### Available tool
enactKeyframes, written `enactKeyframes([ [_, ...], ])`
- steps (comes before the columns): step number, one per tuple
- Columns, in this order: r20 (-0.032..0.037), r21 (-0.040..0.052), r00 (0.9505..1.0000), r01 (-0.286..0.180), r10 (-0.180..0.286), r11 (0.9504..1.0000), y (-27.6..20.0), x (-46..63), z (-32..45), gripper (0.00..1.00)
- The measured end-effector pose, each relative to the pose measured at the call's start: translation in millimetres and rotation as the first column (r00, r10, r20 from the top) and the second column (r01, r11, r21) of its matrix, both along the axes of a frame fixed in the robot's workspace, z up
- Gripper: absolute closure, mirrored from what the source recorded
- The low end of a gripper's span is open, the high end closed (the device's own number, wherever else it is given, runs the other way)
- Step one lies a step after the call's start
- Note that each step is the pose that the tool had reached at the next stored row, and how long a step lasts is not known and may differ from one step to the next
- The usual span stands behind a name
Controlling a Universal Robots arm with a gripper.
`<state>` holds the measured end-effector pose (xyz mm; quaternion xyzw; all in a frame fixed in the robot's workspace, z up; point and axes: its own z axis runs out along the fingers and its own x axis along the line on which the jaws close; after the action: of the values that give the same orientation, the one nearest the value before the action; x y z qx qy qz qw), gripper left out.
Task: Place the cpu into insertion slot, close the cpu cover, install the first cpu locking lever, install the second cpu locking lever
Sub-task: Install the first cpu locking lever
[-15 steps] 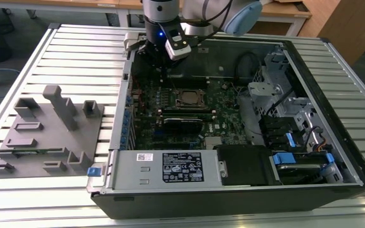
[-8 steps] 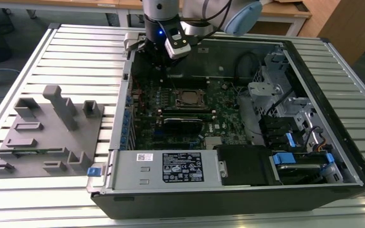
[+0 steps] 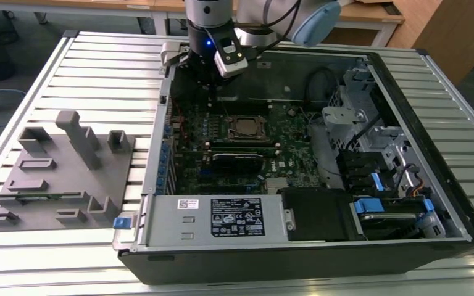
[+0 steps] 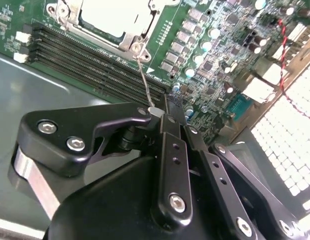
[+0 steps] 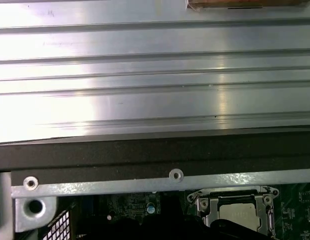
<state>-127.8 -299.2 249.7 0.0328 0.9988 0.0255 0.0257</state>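
Observation:
The cpu [image 4: 107, 15] lies in its socket on the motherboard, its dull silver top showing through the window of the cpu cover [image 4: 129, 39], which lies flat over it. In the first wrist view the cpu [image 5: 241, 212] and the cpu cover [image 5: 209, 209] sit just inside the case wall. A thin wire locking lever [image 4: 144, 75] rises from the socket's corner up to my gripper [image 4: 164, 111], whose fingers are shut on its free end. In the exterior view the gripper [image 3: 212, 92] hangs just beyond the socket [image 3: 245, 127], toward the case's far wall.
Black memory slots [image 4: 95, 60] run beside the socket. The open computer case [image 3: 434, 154] lies on a slatted metal table [image 3: 97, 68], with a drive cage and cables at the exterior view's right. A grey fixture block [image 3: 56, 172] stands at the exterior view's left.

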Motion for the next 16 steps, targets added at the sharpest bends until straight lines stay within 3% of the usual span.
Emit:
enactKeyframes([
  [3, 0.0015, 0.0068, 1.0, 0.0, 0.0, 1.0, -1.0, 0.0, 0.3, 0.9],
  [9, 0.0016, 0.0072, 1.0, 0.0, 0.0, 1.0, -4.3, 0.7, 0.3, 0.9],
  [16, 0.0014, 0.0071, 1.0, 0.0, 0.0, 1.0, -7.2, 9.9, 0.4, 0.9],
])
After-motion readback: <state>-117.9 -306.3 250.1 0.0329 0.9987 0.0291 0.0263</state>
